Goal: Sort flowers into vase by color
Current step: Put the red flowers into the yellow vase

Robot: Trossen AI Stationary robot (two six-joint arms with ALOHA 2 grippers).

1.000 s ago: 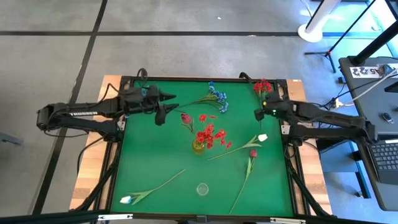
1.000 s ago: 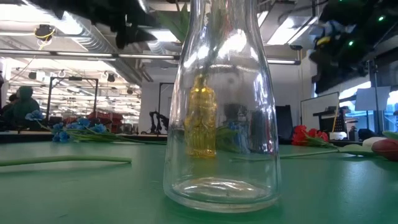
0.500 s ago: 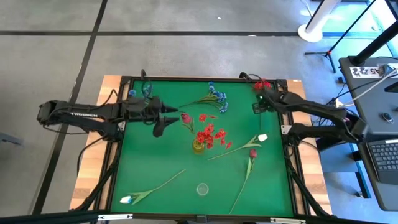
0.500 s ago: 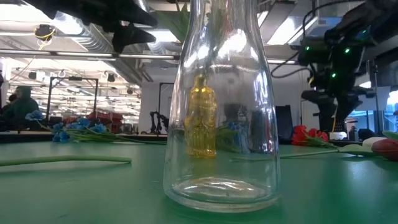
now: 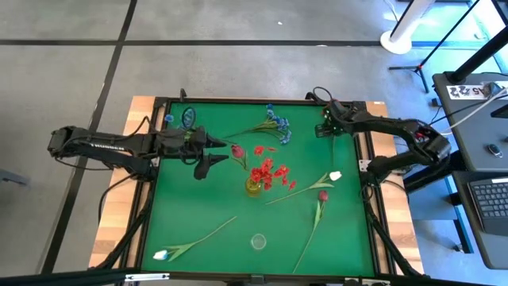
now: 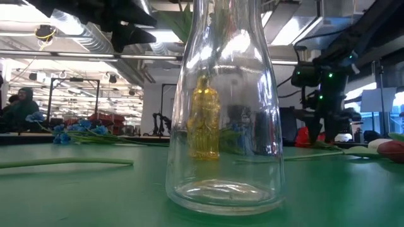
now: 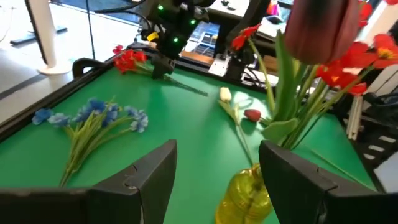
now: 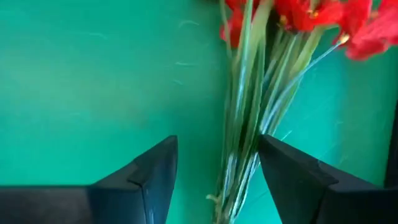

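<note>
Red-blossom spray (image 8: 261, 93) lies flat on the green mat (image 5: 206, 199) at the far right corner, its stems running between the parted fingers of the right gripper (image 8: 217, 180), which hovers just above and holds nothing. Left gripper (image 7: 217, 180) hangs spread wide and empty beside the yellow vase (image 7: 245, 196) of red flowers (image 5: 268, 172) at mid-table. Its arm reads "THUNDER".

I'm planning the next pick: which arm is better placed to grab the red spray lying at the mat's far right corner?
The right arm. Its right gripper hangs open directly over the red spray, stems between its fingers. The left gripper waits open by the yellow vase, across the mat.
</note>
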